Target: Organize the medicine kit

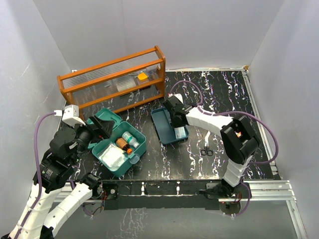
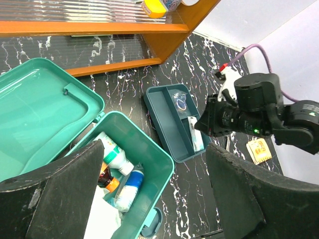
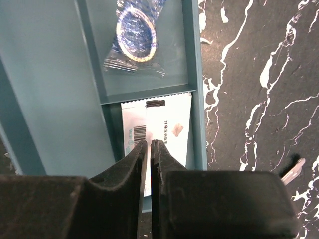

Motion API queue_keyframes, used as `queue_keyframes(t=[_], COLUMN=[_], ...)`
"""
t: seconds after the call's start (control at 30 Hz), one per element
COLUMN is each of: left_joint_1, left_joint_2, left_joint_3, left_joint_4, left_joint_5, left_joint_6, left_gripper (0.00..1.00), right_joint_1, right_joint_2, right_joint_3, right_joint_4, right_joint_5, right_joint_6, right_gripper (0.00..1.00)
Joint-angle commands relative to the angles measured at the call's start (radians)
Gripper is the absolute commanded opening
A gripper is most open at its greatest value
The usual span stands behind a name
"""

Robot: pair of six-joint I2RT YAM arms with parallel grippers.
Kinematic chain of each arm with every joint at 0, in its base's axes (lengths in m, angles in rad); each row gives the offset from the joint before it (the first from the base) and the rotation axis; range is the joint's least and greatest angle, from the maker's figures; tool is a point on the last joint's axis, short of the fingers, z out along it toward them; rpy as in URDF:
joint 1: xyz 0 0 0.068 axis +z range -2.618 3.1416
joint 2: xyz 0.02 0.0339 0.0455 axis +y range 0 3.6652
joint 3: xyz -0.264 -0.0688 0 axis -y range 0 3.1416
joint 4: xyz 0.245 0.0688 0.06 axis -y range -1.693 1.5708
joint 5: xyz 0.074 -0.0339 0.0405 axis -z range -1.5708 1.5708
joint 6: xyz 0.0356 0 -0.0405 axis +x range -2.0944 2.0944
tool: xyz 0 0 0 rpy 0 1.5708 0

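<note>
**Kit lies open, its tray out beside it and part-filled**

The medicine kit (image 1: pixel 119 144) sits at the front left of the dark marbled table (image 1: pixel 224 89) with its lid thrown back. Inside it are a white bottle (image 2: pixel 113 152), an orange-capped bottle (image 1: pixel 122 145) and a white packet (image 1: pixel 112 157). Its tray insert (image 1: pixel 164 124) rests on the table just to the right of the box, apart from it. One small compartment holds a clear-wrapped blue ring (image 3: pixel 135 35) and the next one holds a white printed sachet (image 3: pixel 167 129); the long compartment looks bare.

The right gripper (image 3: pixel 149 142) hangs directly over the sachet with its fingers pressed almost together, and nothing shows between them. The left gripper (image 2: pixel 153 149) is spread wide and hovers by the open box, holding nothing.

Black-handled scissors (image 1: pixel 206 149) and a small yellowish packet (image 2: pixel 258 149) lie loose on the table to the right of the tray. A yellow item (image 1: pixel 143 76) lies in the wooden rack (image 1: pixel 114 82) behind. By my judgement the job is about midway: loose pieces remain to be gathered, the tray must go back into the box, and the lid is not yet closed
</note>
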Motion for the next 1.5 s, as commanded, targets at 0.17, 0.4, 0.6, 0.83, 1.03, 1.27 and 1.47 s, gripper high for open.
queue_keyframes(t=[0.17,0.4,0.6,0.83,1.03,1.27,1.47], left_joint_1=[0.0,0.0,0.0,0.0,0.001,0.0,0.0], left_joint_2=[0.007,0.013,0.008,0.034,0.093,0.095,0.091], left_joint_3=[0.04,0.044,0.038,0.079,0.148,0.16,0.156], left_joint_4=[0.009,0.014,0.01,0.037,0.054,0.067,0.079], left_joint_5=[0.0,0.005,0.004,0.094,0.23,0.236,0.227], left_joint_6=[-0.004,-0.003,-0.007,0.027,0.074,0.075,0.082], left_gripper=[0.82,0.82,0.82,0.82,0.82,0.82,0.83], right_joint_1=[-0.004,-0.005,-0.005,-0.005,-0.006,-0.007,-0.028], right_joint_2=[0.064,0.087,0.093,0.088,0.005,-0.279,-0.483], right_joint_3=[0.017,0.019,0.02,0.002,-0.036,-0.157,-0.314], right_joint_4=[0.058,0.056,0.029,0.024,0.047,0.065,0.028], right_joint_5=[-0.029,-0.077,-0.059,-0.092,-0.105,0.03,0.177], right_joint_6=[0.022,-0.06,-0.078,-0.04,0.034,0.111,0.199], right_gripper=[0.07,0.11,0.13,0.17,0.17,0.3,0.46])
